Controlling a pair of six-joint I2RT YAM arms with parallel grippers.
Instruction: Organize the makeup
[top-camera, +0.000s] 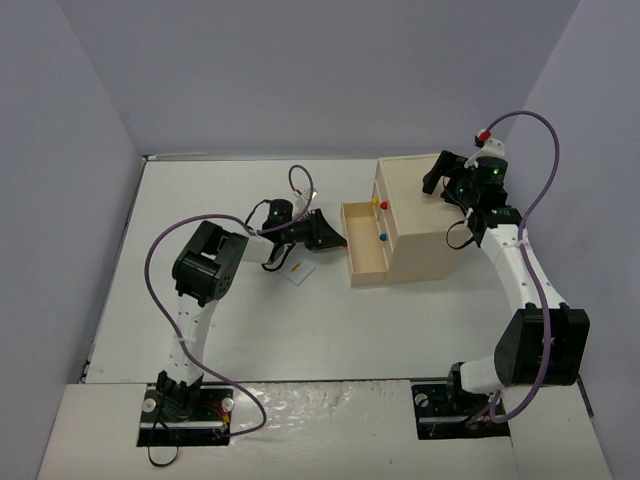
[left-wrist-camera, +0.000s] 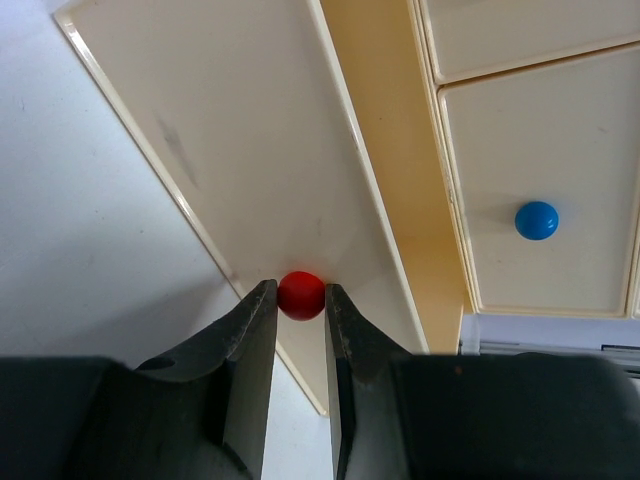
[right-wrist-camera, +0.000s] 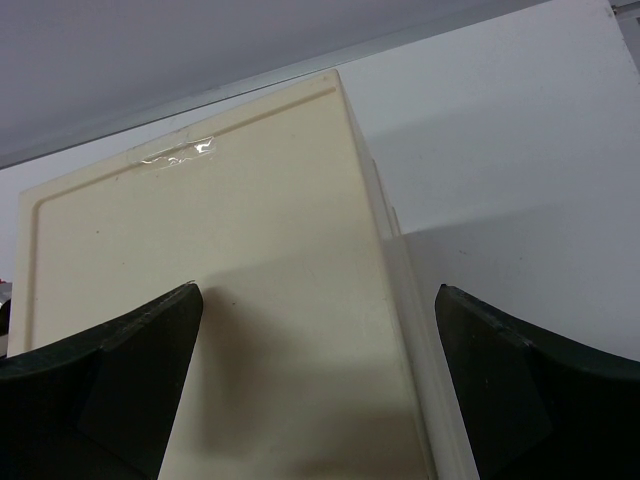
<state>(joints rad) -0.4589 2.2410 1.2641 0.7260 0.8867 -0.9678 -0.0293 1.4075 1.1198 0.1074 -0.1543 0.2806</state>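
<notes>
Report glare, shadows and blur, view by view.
Top external: even light, wet-looking glare on the near white table strip. Left wrist: sharp; the round blue knob throws a soft shadow on its cream drawer front. Right wrist: clear tape glints on the beige wooden box's top; shadow spreads between the dark fingers.

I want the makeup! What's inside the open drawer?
From above, the open pale wooden drawer shows only its bare floor, no makeup. The left gripper gripping its red knob covers the front edge; any part inside the beige wooden box is hidden.

One drawer box (top-camera: 420, 240), four knobs (top-camera: 382, 238), seemingly one white card (top-camera: 300, 272).
</notes>
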